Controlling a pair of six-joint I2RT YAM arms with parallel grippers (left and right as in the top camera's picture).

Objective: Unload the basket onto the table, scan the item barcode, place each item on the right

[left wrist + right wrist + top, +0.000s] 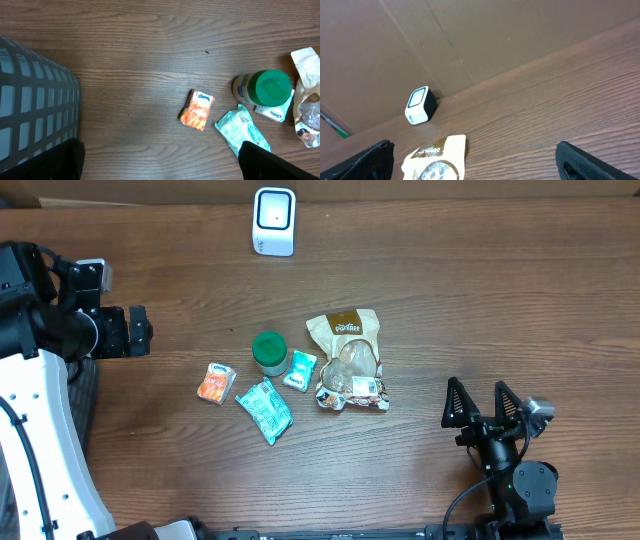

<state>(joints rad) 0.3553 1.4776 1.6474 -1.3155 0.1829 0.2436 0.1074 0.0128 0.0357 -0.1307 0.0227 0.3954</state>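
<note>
The left tool (146, 332) and right tool (480, 402) are hanging spread and empty, the packets (264, 410) are lying between them, nothing is reaching the scanner (274, 220) yet.

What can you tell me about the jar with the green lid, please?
The jar stands upright on the wooden table, in the middle of the cluster of items. Its round green lid looks like plastic and is on. The left wrist view shows a pale body with a printed label below the lid. A small teal-and-white packet lies right against it on its right. The brown snack bag sits further right, apart from it.
</note>
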